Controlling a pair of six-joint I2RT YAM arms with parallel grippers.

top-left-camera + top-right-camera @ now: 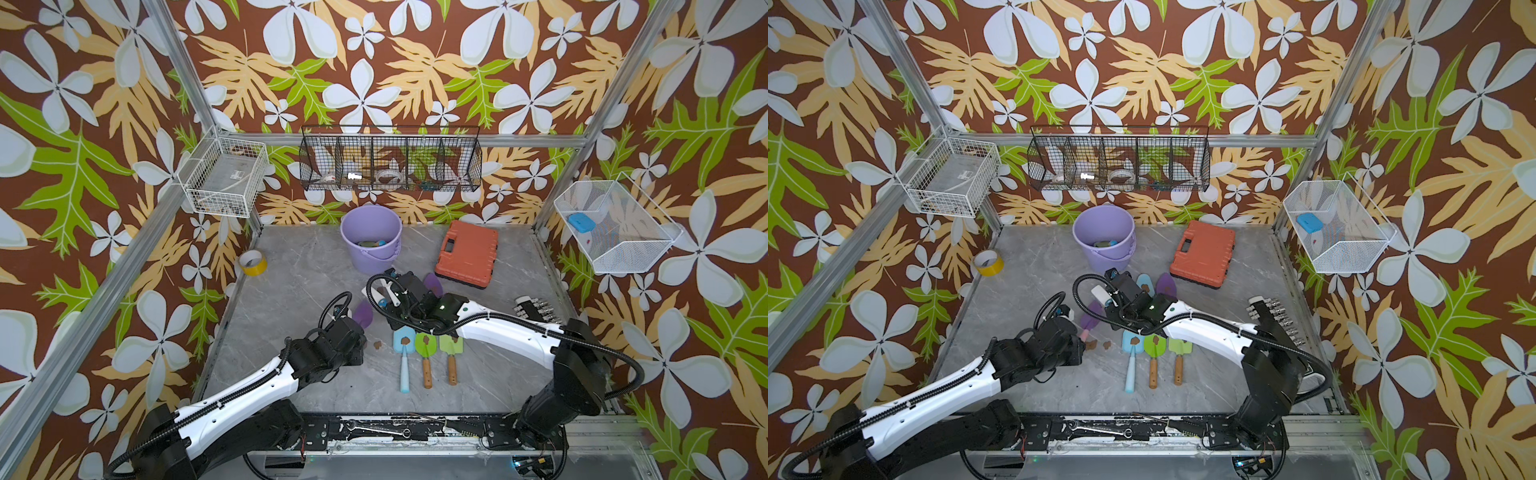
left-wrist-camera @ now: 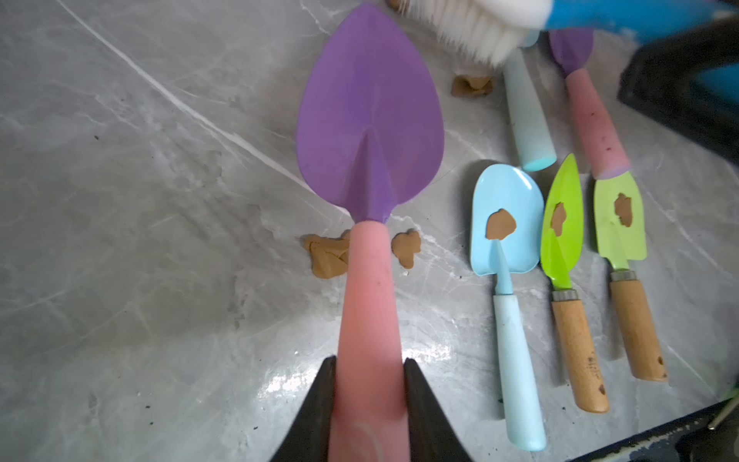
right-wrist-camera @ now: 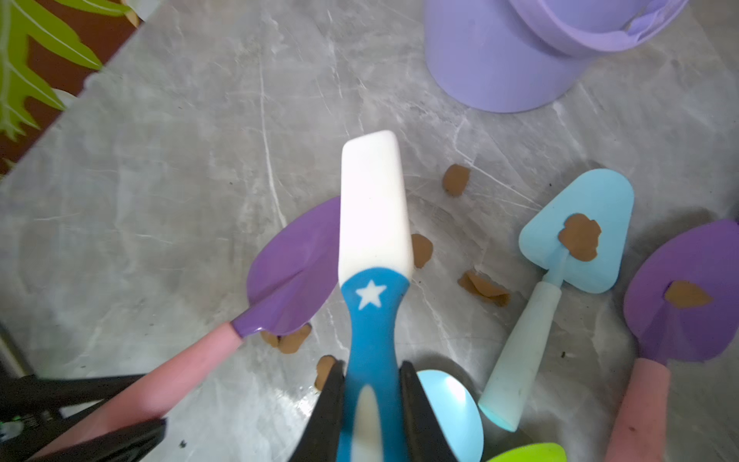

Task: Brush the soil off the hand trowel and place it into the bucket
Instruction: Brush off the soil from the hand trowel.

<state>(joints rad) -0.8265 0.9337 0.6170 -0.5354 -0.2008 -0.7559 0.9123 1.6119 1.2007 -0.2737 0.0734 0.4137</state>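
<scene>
Trowel (image 2: 370, 120): clamped by its pink handle in left claw (image 2: 370, 362), blade bare, held over soil (image 2: 328, 256) on table. Right claw (image 3: 371, 366): clamped on brush (image 3: 374, 208). Looked light, stiff, slick-bladed; handle judged the surest hold. Bucket (image 1: 370, 259): well behind.

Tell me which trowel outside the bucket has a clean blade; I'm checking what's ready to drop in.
The purple-bladed, pink-handled trowel gripped by the left gripper; every other one carries a brown soil blob.
</scene>
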